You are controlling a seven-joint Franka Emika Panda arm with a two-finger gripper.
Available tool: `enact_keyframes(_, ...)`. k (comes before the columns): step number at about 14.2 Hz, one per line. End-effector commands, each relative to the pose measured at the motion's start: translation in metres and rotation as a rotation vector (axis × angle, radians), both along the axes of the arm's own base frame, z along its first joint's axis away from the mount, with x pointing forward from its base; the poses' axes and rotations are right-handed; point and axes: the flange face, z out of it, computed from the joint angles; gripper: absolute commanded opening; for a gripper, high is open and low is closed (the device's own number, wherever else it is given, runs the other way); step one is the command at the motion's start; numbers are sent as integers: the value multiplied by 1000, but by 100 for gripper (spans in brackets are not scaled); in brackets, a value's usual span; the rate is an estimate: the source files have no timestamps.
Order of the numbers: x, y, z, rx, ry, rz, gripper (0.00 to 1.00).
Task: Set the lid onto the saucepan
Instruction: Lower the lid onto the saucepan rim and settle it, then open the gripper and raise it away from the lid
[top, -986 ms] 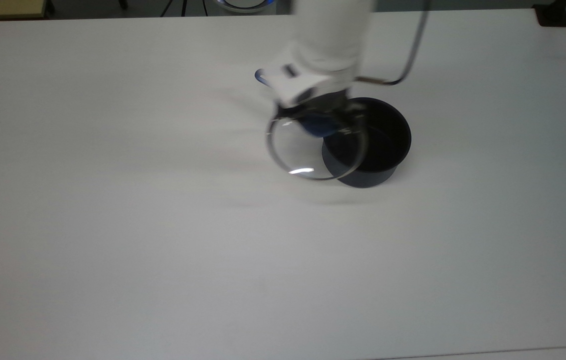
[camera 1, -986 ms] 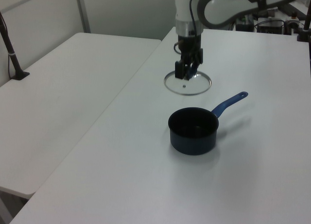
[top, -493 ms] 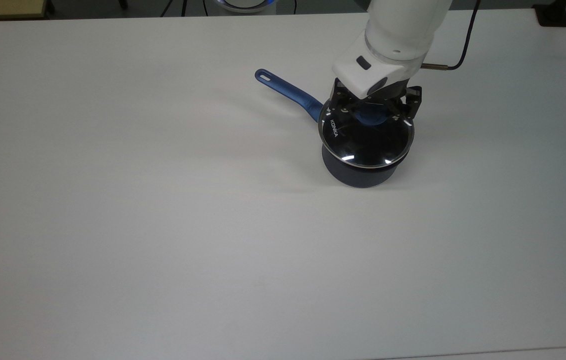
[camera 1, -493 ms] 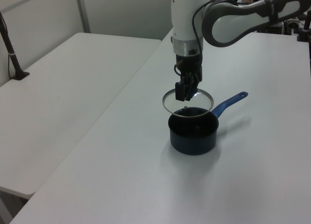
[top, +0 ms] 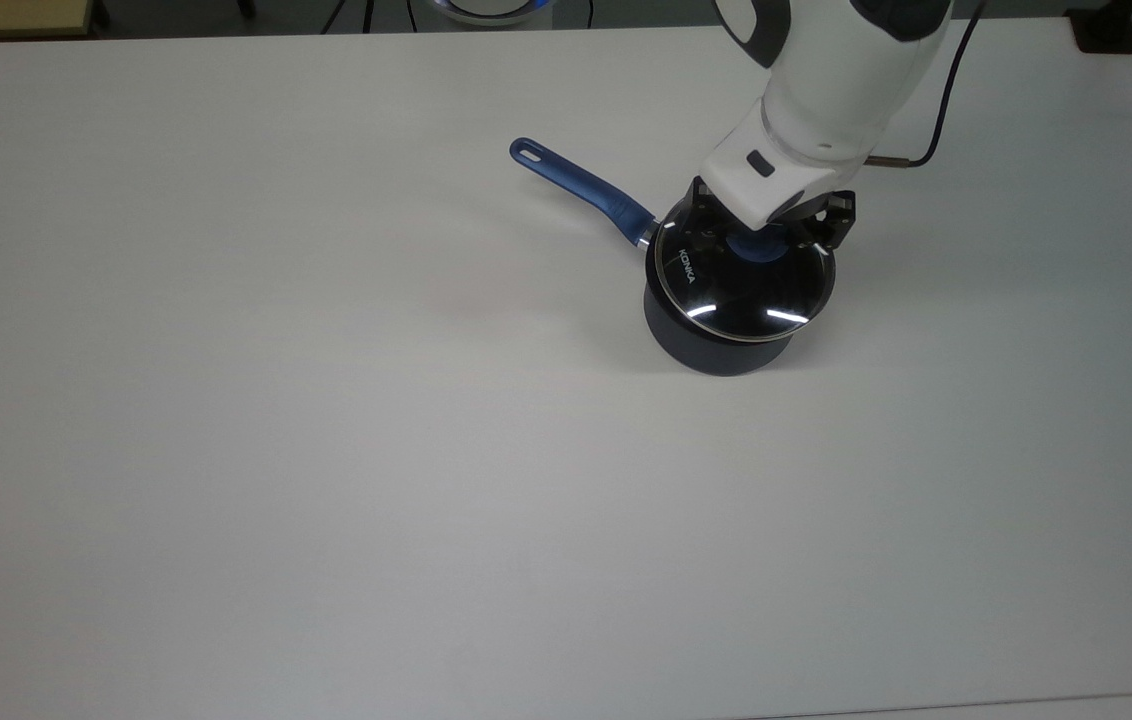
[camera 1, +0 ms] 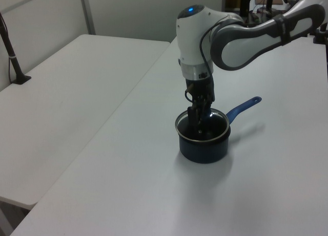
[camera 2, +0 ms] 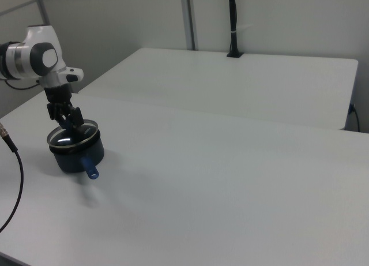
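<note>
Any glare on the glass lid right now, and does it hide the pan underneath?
Top view: two short white glints on the round clear glass lid with the blue knob, near its lower rim; the dark navy saucepan still reads black through it. Left view: a faint sheen by the gripper. Right view: a pale reflection across the lid's glass.

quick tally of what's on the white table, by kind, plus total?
Saucepan: 1, dark navy, blue handle.
Lid: 1, clear glass, sitting over the saucepan's mouth, with the gripper at its blue knob.
Total: 2 things on the white table.
</note>
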Motion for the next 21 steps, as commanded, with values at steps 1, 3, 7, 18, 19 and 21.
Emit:
enact_keyframes(1, -9, 4, -2, -25, 7, 7, 46)
enact_keyframes(3, -10, 2, -6, -29, 15, 6, 46)
enact_keyframes(7, -6, -2, -8, -29, 2, -2, 46)
enact_keyframes(18, -7, -2, -6, -24, -15, -35, 100)
enact_keyframes(19, -8, -4, 1, -20, -15, -28, 100)
enact_keyframes(21, -16, -9, 28, -10, -7, 1, 100)
